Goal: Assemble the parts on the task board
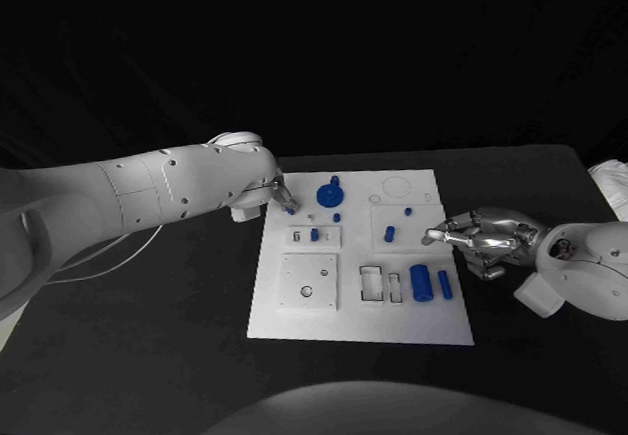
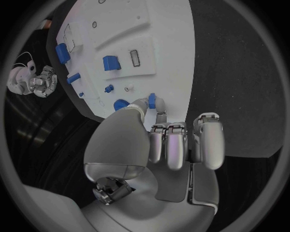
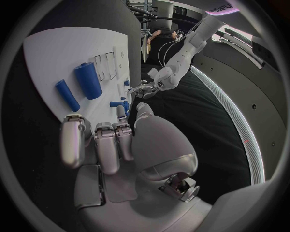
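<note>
Fingers of the left hand (image 2: 158,145) pinch a small blue peg (image 2: 152,100) between thumb and one finger, the others curled in beside it; in the head view that hand (image 1: 266,189) sits at the far left corner of the white board (image 1: 300,324), the peg (image 1: 286,196) just over the board's surface near a blue gear (image 1: 329,195); whether the peg touches the board I cannot tell.

Fingers of the right hand (image 3: 115,140) are bent inward and, as far as the pictures show, grasp nothing; the hand (image 1: 478,241) hovers at the board's right edge, near a short blue pin (image 1: 389,234) and apart from it.

Outward from the hands, the board lies in the middle of the black surface (image 1: 151,359); on its near right part a thick blue cylinder (image 1: 422,281) and a thinner blue rod (image 1: 445,284) lie on their sides beside two empty rectangular slots (image 1: 383,284); a small blue block (image 1: 314,234) stands in a plate toward the left, and a square plate with a hole (image 1: 307,280) sits nearer.

By my judgement the work is early to midway: the gear and the block look seated, one peg is in hand, while the cylinder, the rod and the pin are yet to be placed and several holes remain open.
</note>
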